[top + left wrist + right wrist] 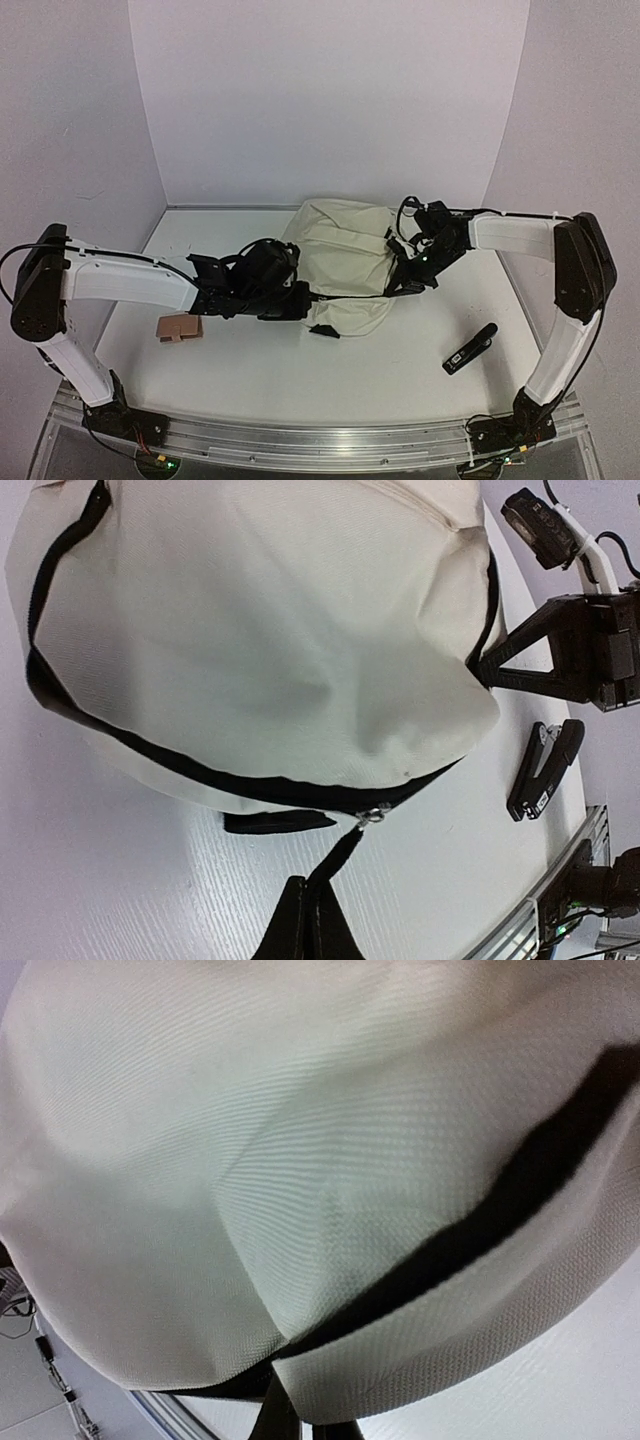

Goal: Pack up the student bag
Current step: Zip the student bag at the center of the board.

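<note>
The student bag [340, 255], cream fabric with black zipper bands, lies in the middle of the table. My left gripper [303, 300] is at its near left side, shut on the black zipper pull strap [347, 855]. That strap runs taut to the silver slider [375, 815]. My right gripper [405, 283] is shut on the bag's right edge beside the zipper band [480, 1220]. Cream cloth [250, 1160] fills the right wrist view and covers most of the dark fingers [275, 1422]. The left wrist view shows the right gripper [485, 667] pinching the bag's edge.
A black stapler [470, 349] lies on the table to the right of the bag, also seen as the stapler [545, 768] in the left wrist view. A small tan block [178, 327] sits at the near left. A metal rail [300, 440] runs along the front edge.
</note>
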You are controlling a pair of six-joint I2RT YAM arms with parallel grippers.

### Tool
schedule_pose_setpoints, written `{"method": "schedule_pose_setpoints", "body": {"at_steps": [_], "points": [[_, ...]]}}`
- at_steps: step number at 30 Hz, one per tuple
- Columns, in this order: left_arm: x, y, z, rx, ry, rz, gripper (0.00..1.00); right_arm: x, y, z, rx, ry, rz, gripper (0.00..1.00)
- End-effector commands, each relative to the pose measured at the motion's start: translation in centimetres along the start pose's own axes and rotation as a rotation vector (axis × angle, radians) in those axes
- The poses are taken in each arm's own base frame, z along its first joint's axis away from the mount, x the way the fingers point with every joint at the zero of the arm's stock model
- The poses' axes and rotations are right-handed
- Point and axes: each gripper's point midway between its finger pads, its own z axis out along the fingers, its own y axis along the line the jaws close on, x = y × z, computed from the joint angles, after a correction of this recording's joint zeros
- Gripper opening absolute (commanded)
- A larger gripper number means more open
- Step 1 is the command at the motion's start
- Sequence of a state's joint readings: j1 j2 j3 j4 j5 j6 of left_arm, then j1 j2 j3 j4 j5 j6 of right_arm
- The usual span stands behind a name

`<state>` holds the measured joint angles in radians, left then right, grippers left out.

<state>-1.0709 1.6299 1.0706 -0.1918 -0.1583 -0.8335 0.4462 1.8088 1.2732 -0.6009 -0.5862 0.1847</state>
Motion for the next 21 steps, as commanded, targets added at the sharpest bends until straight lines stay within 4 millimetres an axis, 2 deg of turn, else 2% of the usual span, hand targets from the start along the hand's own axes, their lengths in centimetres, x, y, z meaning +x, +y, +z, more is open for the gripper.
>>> {"method": "schedule_pose_setpoints", "body": {"at_steps": [1,7,10,12,16,17,21], "points": [[-1.3,1.6,-1.9,-0.063,-0.043,0.024,0.0,-0.7,-5.4,-2.3,0.227,-0.02,-0.032,0.0],[-1.3,2.2,-2.6,-0.071,-0.053,0.019,0.0,-2.7,-8.1,-3.4,0.328,-0.041,-0.11,0.0],[-0.9,1.3,-2.7,-0.024,-0.039,0.047,0.0,-4.3,-9.3,-4.0,0.357,-0.063,-0.124,0.0],[-0.2,-0.3,-2.6,0.051,-0.011,0.083,0.0,-5.4,-8.7,-4.5,0.335,-0.087,-0.142,0.0],[0.7,-3.6,-1.3,0.133,0.036,0.154,0.0,-5.9,-4.5,-5.3,0.146,-0.12,-0.158,0.02],[0.9,-4.1,-0.6,0.141,0.046,0.158,0.0,-5.6,-3.3,-5.6,0.09,-0.122,-0.161,0.09],[0.8,-5.2,0.7,0.168,0.057,0.161,0.0,-4.0,0.0,-7.5,-0.029,-0.119,-0.236,0.53]]}}
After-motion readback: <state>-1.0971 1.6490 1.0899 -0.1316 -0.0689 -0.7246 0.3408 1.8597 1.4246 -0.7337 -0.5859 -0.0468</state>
